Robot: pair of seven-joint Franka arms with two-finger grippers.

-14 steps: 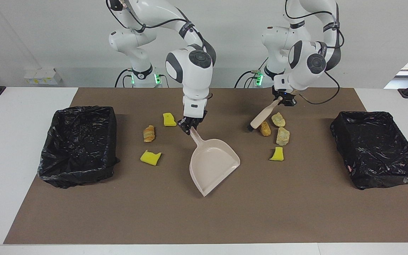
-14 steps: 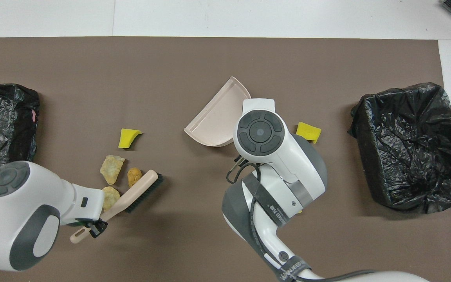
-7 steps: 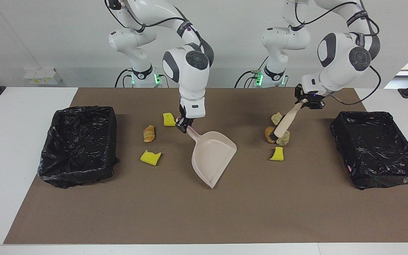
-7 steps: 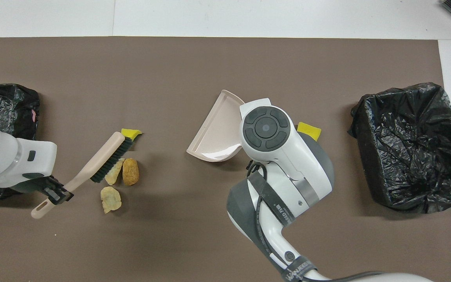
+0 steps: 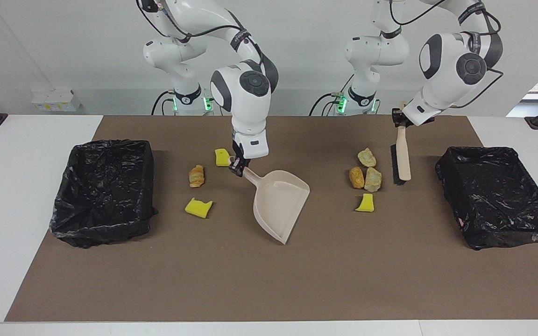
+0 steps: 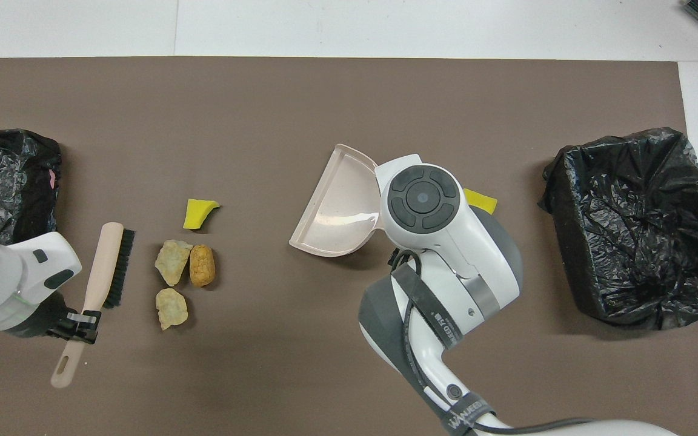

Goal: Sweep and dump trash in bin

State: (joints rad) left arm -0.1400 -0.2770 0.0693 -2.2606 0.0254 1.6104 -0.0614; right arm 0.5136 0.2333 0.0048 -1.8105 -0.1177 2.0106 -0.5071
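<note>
My right gripper (image 5: 238, 167) is shut on the handle of the beige dustpan (image 5: 280, 205), which lies mid-table with its mouth turned toward the left arm's end. My left gripper (image 5: 400, 122) is shut on the handle of the black-bristled brush (image 5: 403, 161), which hangs head-down beside a cluster of trash: three tan and brown lumps (image 5: 366, 173) and a yellow sponge chunk (image 5: 366, 203). In the overhead view the brush (image 6: 106, 266) sits between that cluster (image 6: 182, 275) and a bin. More trash lies by the right arm: two yellow chunks (image 5: 222, 157) (image 5: 198, 207) and a croissant-like lump (image 5: 196, 176).
Two bins lined with black bags stand at the table's ends, one (image 5: 103, 224) toward the right arm, one (image 5: 507, 238) toward the left arm. A brown mat (image 5: 269, 280) covers the table. In the overhead view the right arm hides its gripper and part of a yellow chunk (image 6: 482, 200).
The left gripper swung the brush across the lumps to the side facing the bin, nudging the brown lump against a tan one. The right gripper turned the dustpan's mouth toward that cluster.
</note>
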